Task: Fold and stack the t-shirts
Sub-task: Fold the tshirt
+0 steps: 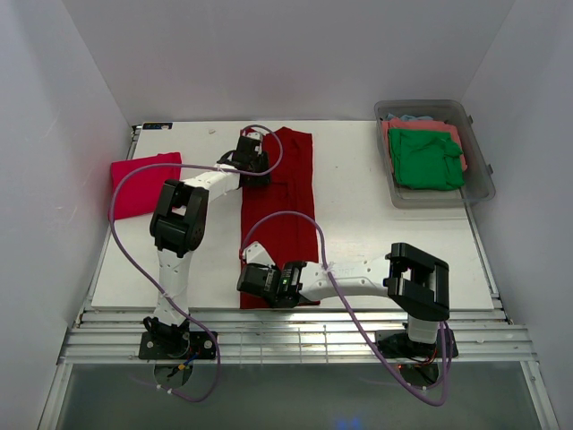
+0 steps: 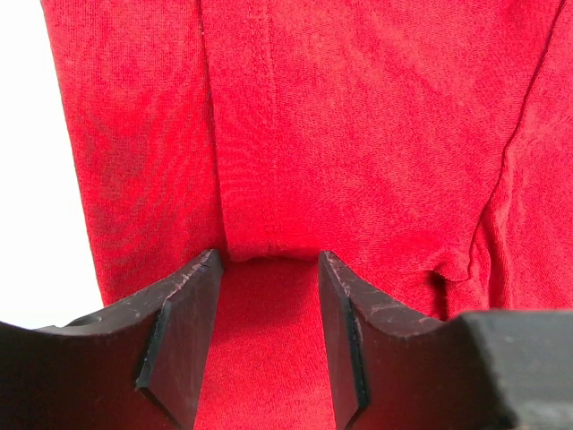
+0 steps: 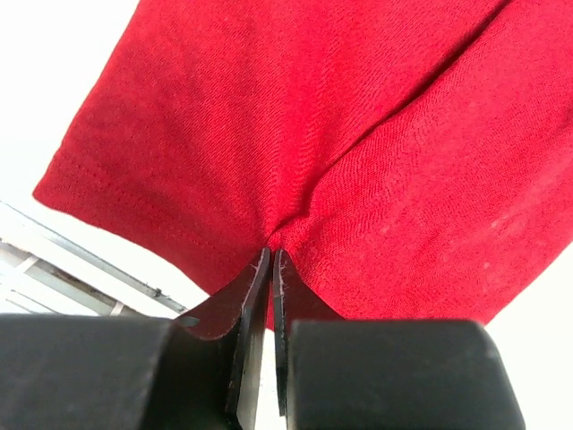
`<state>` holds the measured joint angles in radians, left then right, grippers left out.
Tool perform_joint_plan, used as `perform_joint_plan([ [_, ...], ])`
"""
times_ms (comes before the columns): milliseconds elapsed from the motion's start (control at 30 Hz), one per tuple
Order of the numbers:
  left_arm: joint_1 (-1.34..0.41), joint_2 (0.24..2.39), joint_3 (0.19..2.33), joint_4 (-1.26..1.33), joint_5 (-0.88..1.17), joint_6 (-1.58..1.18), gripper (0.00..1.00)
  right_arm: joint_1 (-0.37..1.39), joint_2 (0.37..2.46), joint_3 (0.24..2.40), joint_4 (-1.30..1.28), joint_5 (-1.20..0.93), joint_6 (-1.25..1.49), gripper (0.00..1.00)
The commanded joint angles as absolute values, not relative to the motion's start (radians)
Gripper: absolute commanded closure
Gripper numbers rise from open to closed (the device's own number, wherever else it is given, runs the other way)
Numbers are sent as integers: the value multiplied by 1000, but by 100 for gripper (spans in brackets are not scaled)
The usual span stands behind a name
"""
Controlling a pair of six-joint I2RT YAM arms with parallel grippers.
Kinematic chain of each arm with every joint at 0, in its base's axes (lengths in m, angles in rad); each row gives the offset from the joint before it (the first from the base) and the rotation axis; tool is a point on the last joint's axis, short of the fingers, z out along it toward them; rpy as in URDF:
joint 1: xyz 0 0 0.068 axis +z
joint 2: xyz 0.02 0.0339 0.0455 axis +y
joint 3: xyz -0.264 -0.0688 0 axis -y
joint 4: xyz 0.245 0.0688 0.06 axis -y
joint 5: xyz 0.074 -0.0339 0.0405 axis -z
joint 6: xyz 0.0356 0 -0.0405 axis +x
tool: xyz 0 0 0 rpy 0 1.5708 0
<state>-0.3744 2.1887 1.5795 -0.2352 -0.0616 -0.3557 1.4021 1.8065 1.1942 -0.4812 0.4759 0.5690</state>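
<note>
A dark red t-shirt lies as a long narrow strip down the middle of the table. My left gripper sits low on its left edge near the far end. In the left wrist view its jaws are open with the red cloth lying between and under them. My right gripper is at the shirt's near end. In the right wrist view it is shut, pinching the cloth near the hem. A folded pinkish-red t-shirt lies at the left.
A clear grey plastic tub stands at the back right, holding a green t-shirt on top of a coral one. The table's metal front rail runs just in front of my right gripper. White walls enclose the table.
</note>
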Motion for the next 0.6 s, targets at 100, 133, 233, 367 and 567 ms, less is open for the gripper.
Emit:
perform_joint_plan([
  [100, -345, 2244, 1611, -287, -66, -339, 42, 1419, 1815, 1232, -538, 448, 580, 91],
  [133, -345, 2247, 1617, -290, -66, -339, 42, 1423, 1816, 1236, -545, 445, 581, 90],
  [233, -344, 2258, 1629, -296, -63, -339, 42, 1439, 1819, 1259, -572, 451, 581, 91],
  [367, -341, 2275, 1641, -305, -61, -341, 42, 1447, 1819, 1272, -594, 446, 586, 90],
  [567, -339, 2281, 1647, -310, -60, -347, 42, 1457, 1815, 1279, -601, 422, 595, 91],
])
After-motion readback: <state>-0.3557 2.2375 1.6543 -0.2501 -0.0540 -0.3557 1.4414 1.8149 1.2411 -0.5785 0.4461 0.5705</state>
